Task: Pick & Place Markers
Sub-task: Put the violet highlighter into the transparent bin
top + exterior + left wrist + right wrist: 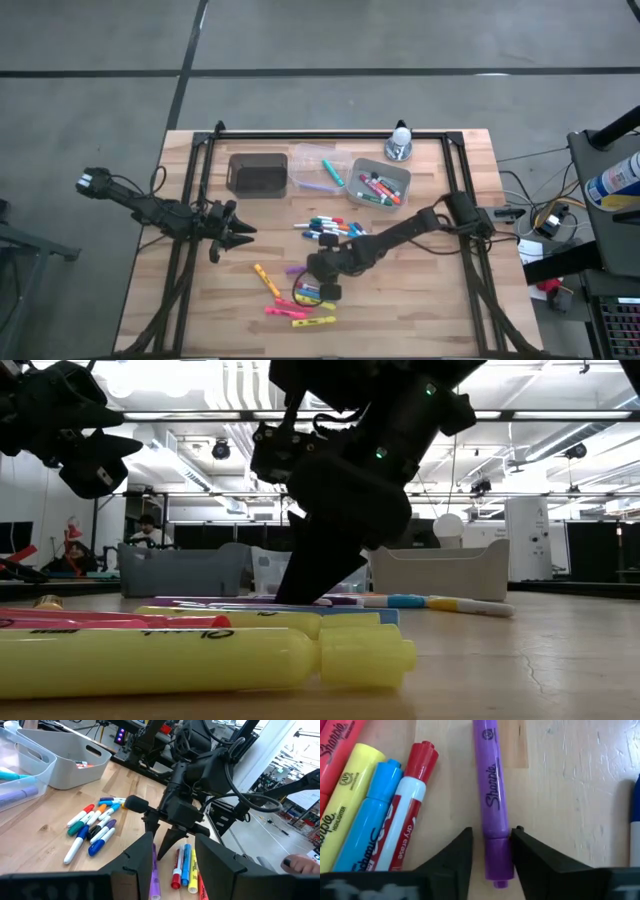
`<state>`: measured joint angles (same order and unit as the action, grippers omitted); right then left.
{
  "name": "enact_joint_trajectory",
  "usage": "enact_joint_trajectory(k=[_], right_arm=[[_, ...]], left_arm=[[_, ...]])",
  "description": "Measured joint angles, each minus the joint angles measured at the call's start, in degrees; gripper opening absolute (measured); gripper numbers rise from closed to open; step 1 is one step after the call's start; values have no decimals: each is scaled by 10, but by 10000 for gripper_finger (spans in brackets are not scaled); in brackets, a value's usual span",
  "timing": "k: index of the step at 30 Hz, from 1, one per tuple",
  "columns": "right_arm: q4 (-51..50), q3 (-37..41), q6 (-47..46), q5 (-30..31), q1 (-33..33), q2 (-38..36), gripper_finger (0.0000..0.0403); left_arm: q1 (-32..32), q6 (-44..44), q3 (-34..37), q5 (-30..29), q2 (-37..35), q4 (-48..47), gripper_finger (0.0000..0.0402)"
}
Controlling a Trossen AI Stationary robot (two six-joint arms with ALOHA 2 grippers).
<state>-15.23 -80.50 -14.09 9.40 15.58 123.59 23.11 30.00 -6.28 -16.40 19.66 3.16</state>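
Straddling the purple marker (492,805), right gripper (492,852) fingers nearly touch it; left gripper (240,230) hovers released.

Two dark arms over the bench, right one down, left one waiting

The right arm reaches in from its side, bent at the elbow, its hand (318,281) pointing down near the bench's middle, fingers (455,855) parted narrowly and almost on the wood. The left arm stretches in from its side, its hand (240,231) held above the surface, fingers spread.
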Motion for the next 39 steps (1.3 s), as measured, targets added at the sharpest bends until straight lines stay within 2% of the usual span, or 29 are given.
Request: enact_joint_trajectory(k=[7,15,26,32,39], right_arm=[[-10,-10,37,5,-6,1,55],[-39,-33,55,37,-11,2,64],[-178,-103,62,199,-31,-7,66],[-227,-112,65,281,-64,-33,67],[-231,-113,104,285,-129,-66,67]], left_arm=[[0,0,0,0,0,0,140],[0,0,0,0,0,0,140],[0,0,0,0,0,0,140],[0,0,0,0,0,0,140],[0,0,0,-1,0,0,140]])
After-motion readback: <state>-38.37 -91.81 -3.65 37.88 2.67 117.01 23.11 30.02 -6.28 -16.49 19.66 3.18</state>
